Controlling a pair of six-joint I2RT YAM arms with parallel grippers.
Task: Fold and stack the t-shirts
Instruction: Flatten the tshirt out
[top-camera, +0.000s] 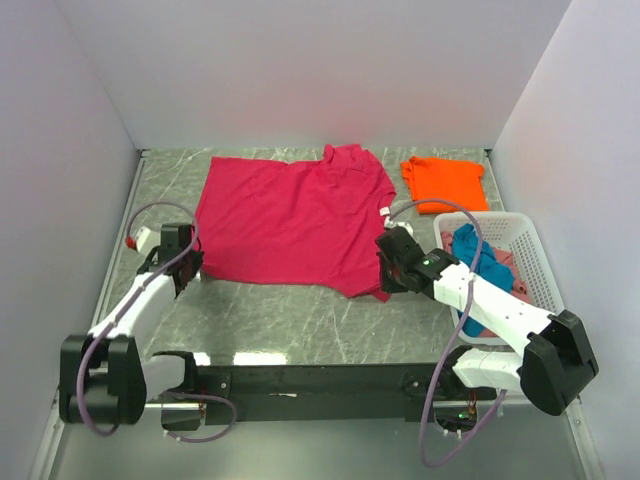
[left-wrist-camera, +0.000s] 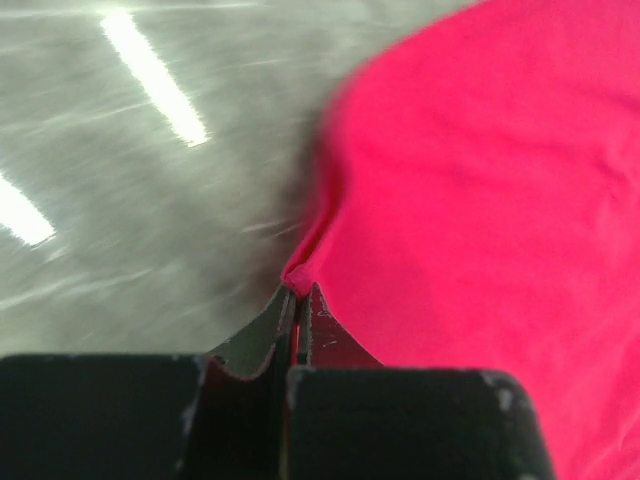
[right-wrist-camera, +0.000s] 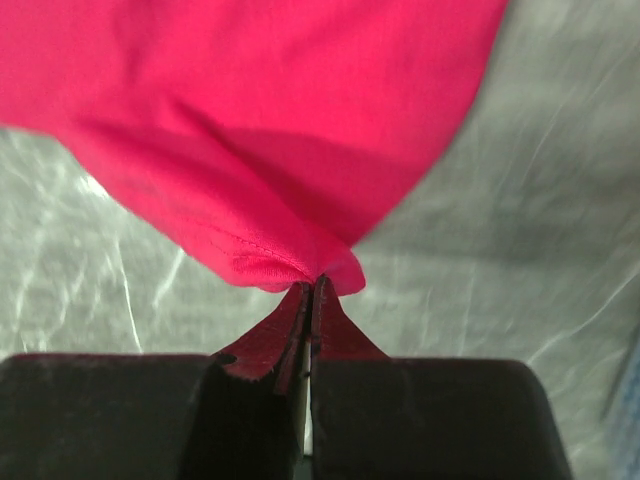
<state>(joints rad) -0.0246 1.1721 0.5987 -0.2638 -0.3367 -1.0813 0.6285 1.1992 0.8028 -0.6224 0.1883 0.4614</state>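
Tees, four: one crimson tee (top-camera: 290, 225), corners pinched in left gripper (left-wrist-camera: 297, 295) and right gripper (right-wrist-camera: 312, 285); one orange tee (top-camera: 445, 182) beyond right gripper; teal tee (top-camera: 475, 248), pink tee (top-camera: 505, 262) in basket (top-camera: 490, 217) beside it.

I could read no writing, brand, number or sign in any of my three views. A small white scrap (top-camera: 383, 211) sat at the edge of the crimson t-shirt (top-camera: 290, 220), but it was too small for me to make out any print.
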